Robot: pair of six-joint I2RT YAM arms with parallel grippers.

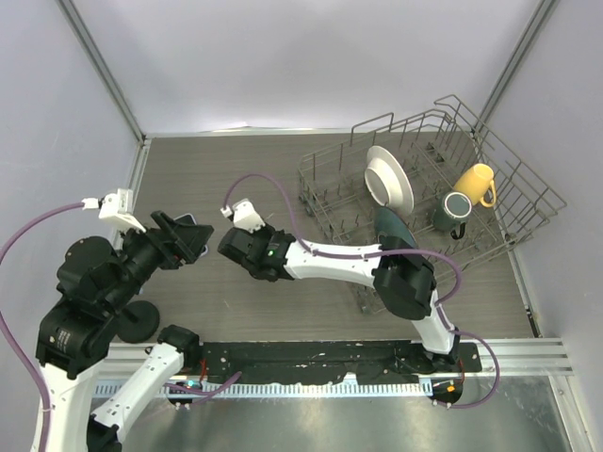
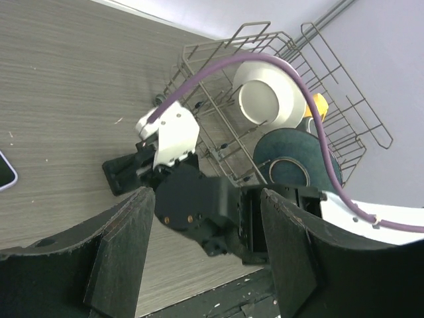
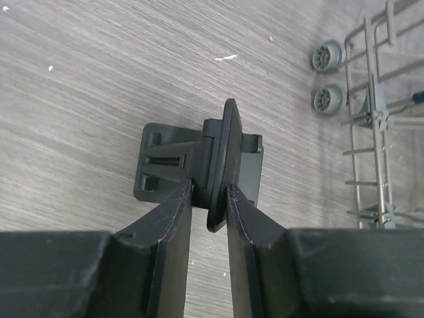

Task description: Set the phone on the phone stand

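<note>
The phone stand [image 3: 218,156] is a black piece held above the wood table, with a rectangular clamp part and a thin plate seen edge-on. My right gripper [image 3: 210,192] is shut on it, one finger against each side of the plate. The left wrist view shows the phone stand [image 2: 122,173] at the tips of the right gripper [image 2: 142,165]. Only a corner of the phone [image 2: 5,173], black with a pale rim, shows at the left edge; from above the phone [image 1: 187,220] peeks out beyond my left gripper [image 1: 193,240]. That left gripper [image 2: 204,199] is open and holds nothing.
A wire dish rack [image 1: 528,202] fills the back right, holding a white plate [image 1: 388,179], a dark green plate [image 1: 394,226], a green mug [image 1: 452,212] and a yellow mug [image 1: 476,184]. Its wheels [image 3: 328,56] are close to the stand. A black rail [image 1: 330,358] runs along the near edge.
</note>
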